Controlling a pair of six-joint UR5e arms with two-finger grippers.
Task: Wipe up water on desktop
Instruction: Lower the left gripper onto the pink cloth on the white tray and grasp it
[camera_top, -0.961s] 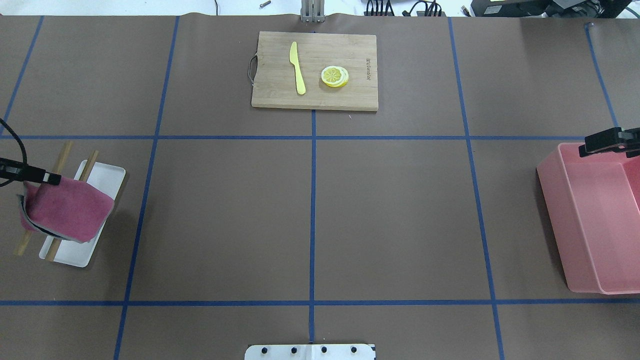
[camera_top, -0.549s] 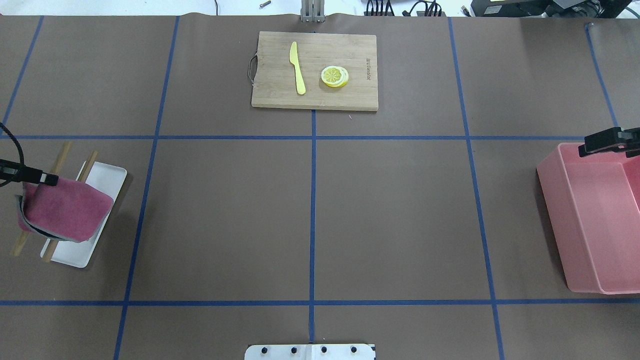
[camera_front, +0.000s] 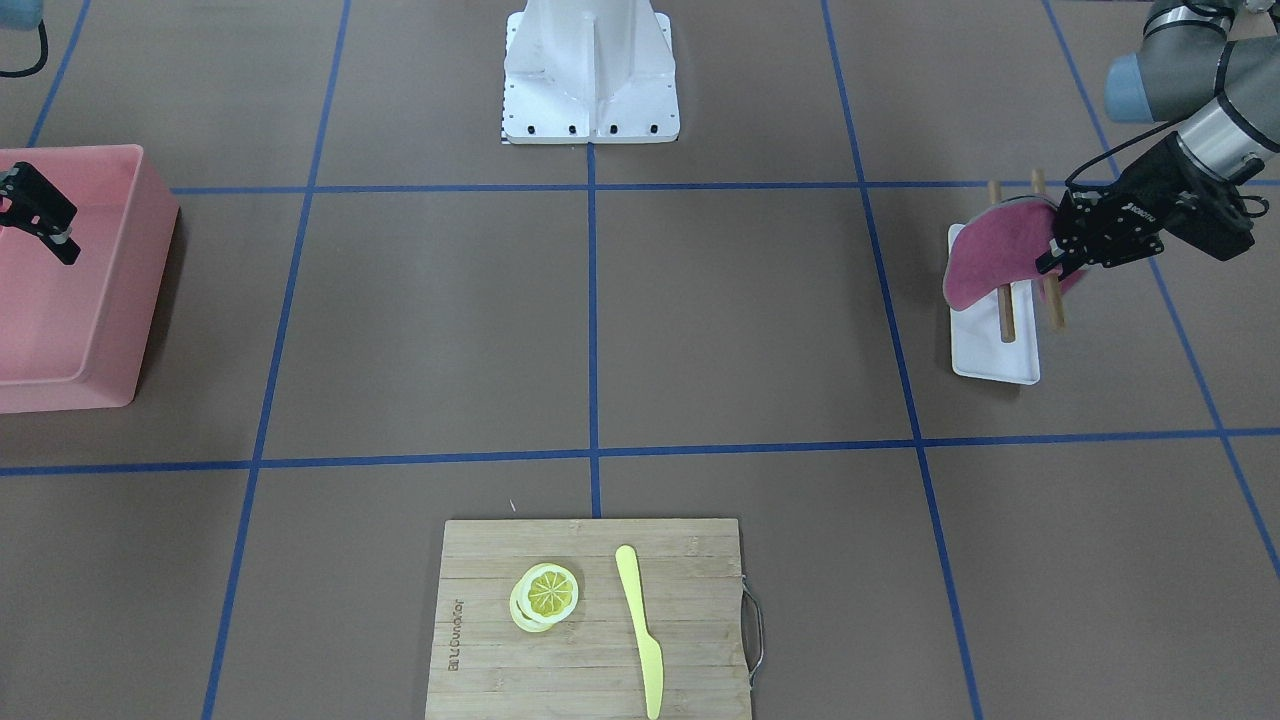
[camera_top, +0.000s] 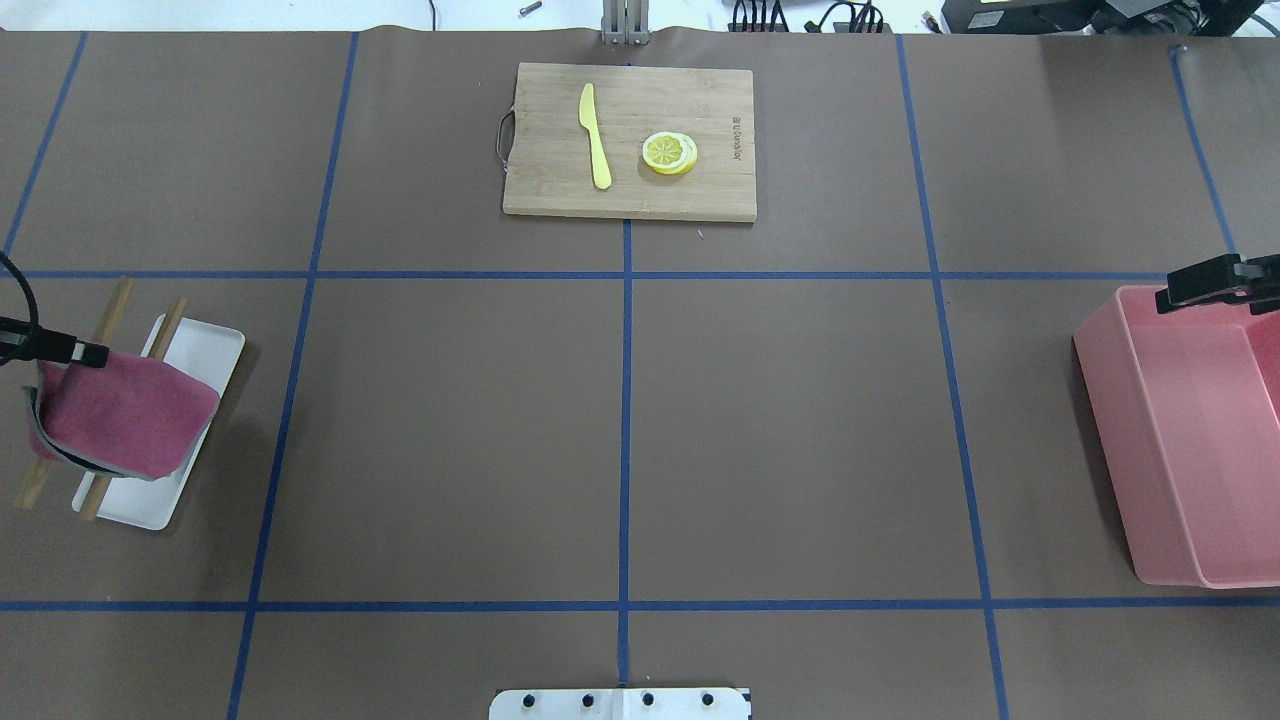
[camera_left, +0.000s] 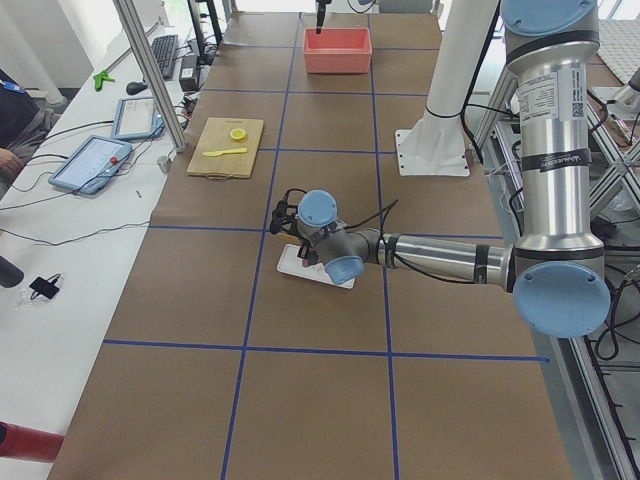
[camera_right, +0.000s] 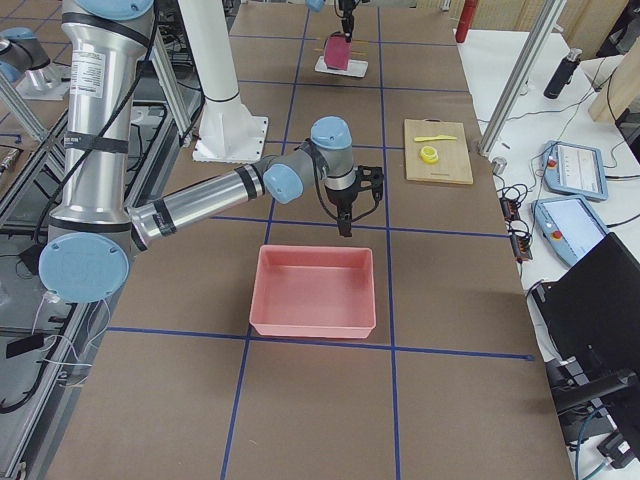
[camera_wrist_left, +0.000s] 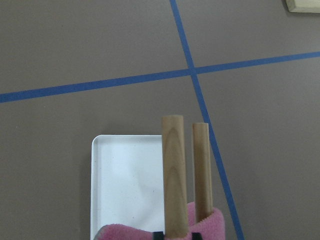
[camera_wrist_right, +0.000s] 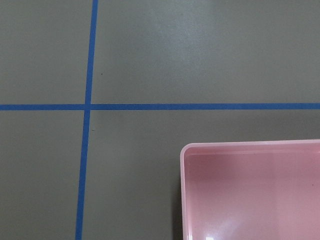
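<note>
Left gripper (camera_front: 1052, 262) was clenched on a red cloth (camera_front: 985, 250) draped over two sticks (camera_front: 1004, 318) on a tray (camera_front: 985, 358), at the left end of the tabletop (camera_front: 700, 300). Lifting risked snagging the sticks and dragging the tray. Right gripper (camera_front: 60, 240): open and empty above the pink bin.

Overhead looks forward and down over the desktop (camera_top: 450, 430); the front camera faces back, sharing the far cutting board (camera_top: 630, 140). Side cameras sight along; wrist cameras hover close.
</note>
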